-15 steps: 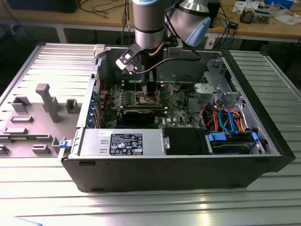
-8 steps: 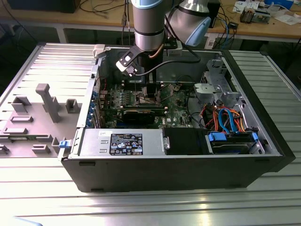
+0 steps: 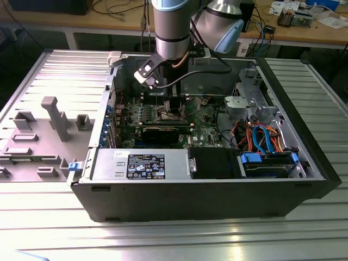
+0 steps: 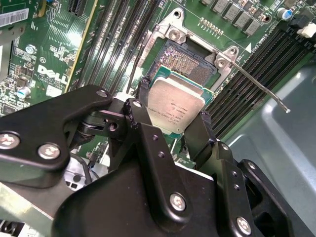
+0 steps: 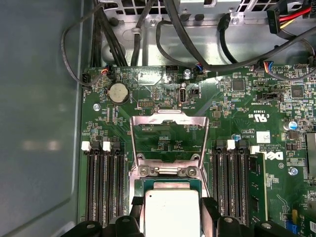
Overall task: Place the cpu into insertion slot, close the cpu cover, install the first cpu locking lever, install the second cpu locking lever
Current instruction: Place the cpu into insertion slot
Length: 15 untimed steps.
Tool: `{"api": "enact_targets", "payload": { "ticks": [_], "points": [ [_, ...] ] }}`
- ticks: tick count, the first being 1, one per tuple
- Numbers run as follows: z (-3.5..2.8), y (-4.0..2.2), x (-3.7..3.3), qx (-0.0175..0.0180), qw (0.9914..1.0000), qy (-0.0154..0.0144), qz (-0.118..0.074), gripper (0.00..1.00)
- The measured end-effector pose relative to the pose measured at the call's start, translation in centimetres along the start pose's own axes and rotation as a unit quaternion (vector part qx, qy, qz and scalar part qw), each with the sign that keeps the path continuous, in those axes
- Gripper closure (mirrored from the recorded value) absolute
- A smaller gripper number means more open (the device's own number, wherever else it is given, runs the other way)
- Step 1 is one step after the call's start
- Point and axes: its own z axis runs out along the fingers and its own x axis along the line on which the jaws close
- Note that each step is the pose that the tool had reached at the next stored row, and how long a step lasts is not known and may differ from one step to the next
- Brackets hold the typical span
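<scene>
While the cpu cover (image 5: pixel 168 117) stands flipped up off the insertion slot (image 4: pixel 186 61), status: step 1 in hand, cpu (image 4: pixel 174 104) not seated yet, as far as I can judge.
gripper (image 4: pixel 173 112): clamped on the cpu, one black finger (image 4: pixel 142 98) on each of two opposite edges. Edge grip prob. chosen so nothing touches the contact side underneath.
cpu: btwn the fingers, silver top up, over the part of the slot nearest the gripper. Resting on it or just above it, can't tell.
insertion slot: just beyond the fingertips. Tan contact field is partly bare, partly hidden under the cpu, so chip prob. isn't squared up w/ it.
cpu cover: on the far side of the slot from the gripper. Green board (image 5: pixel 237 113) shows thru its cut-out in the first wrist view. It's raised so the way down into the slot is free.
locking lever (image 4: pixel 261 85): thin rod swung out from the slot, past one finger, unlatched. It must be off for the cover to open at all.
memory slots (image 5: pixel 103 182): long black rows flanking the gripper on both sides, near the fingers. Little room there, which suits a narrow grip straight from above.
risk: bent contacts if the chip meets the slot skewed.
</scene>
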Motion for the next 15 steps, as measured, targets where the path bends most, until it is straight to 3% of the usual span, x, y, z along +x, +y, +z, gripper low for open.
{"api": "enact_targets", "payload": {
  "ticks": [15],
  "points": [
    [0.31, -0.03, -0.01, 0.0, 1.0, 0.0, 0.0, 0.46]
  ]
}}
